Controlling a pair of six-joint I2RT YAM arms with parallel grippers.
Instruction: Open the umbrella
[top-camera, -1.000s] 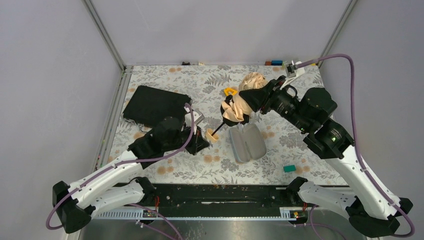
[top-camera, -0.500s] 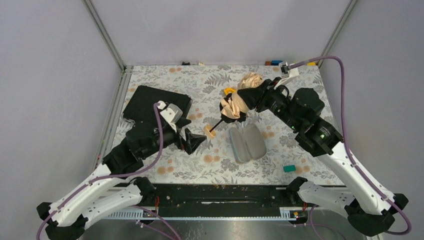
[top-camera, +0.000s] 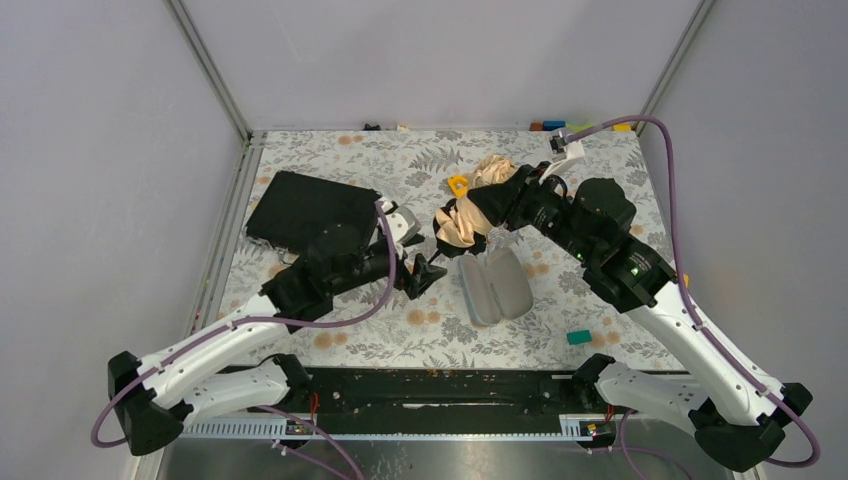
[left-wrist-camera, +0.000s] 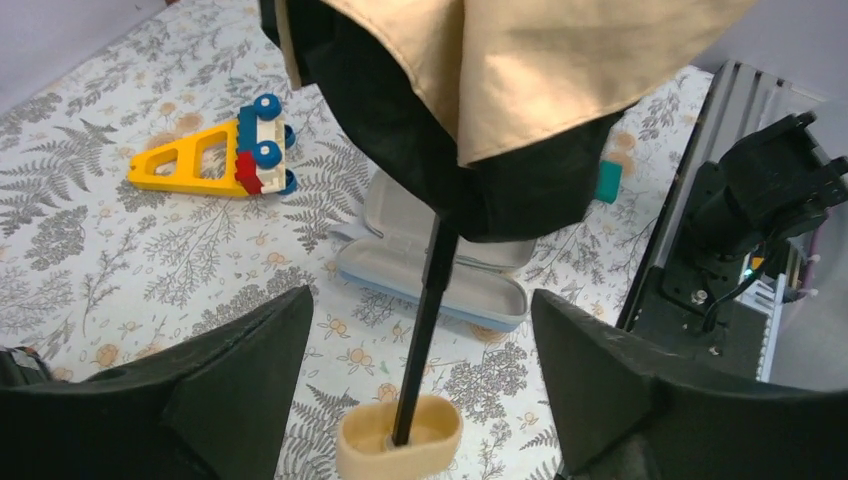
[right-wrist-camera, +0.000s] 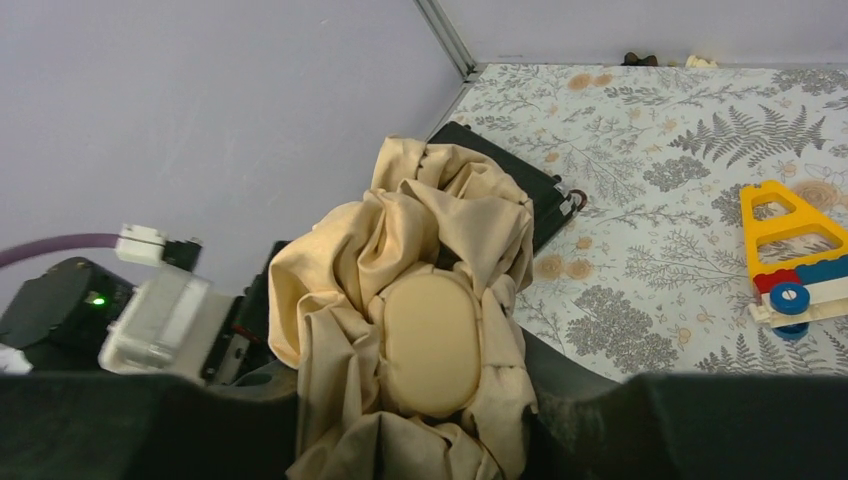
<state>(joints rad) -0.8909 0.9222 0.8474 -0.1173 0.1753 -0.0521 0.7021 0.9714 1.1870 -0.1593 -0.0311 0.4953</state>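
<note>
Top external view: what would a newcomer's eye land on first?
The crumpled peach-tan fabric folding umbrella with its black underside, gripped mid-table by the right gripper. Next, the left gripper stands open on either side of the umbrella's thin dark shaft and small cream knob handle, touching neither. A yellow triangular plastic toy with blue wheels lies on the fern-print tablecloth beyond.

The overhead camera looks down across the whole surface (top-camera: 330, 160) from the near edge; both wrist cameras sit close, sharing the umbrella (left-wrist-camera: 540, 70).
</note>
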